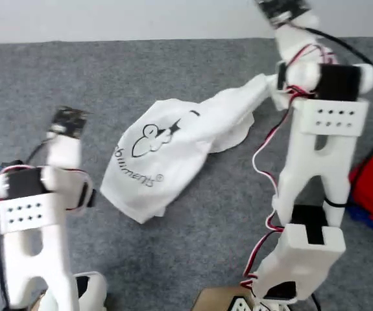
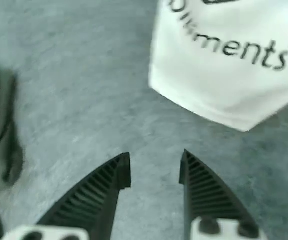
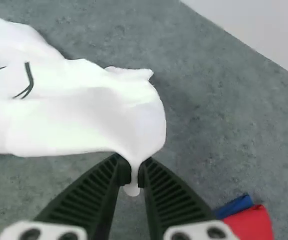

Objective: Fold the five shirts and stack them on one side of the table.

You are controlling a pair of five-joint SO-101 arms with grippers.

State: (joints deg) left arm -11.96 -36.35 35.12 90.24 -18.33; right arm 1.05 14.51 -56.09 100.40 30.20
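The right tool (image 3: 132, 175) pinches a thin tip of the white shirt (image 1: 167, 155) at its 2 o'clock end, so pulling may slip it free; the left tool (image 2: 154, 172), at 8 o'clock, gapes empty.

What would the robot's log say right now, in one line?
right gripper: shut on white fabric shirt with black print | left gripper: open, over grey table near shirt | shirt: crumpled, unfolded
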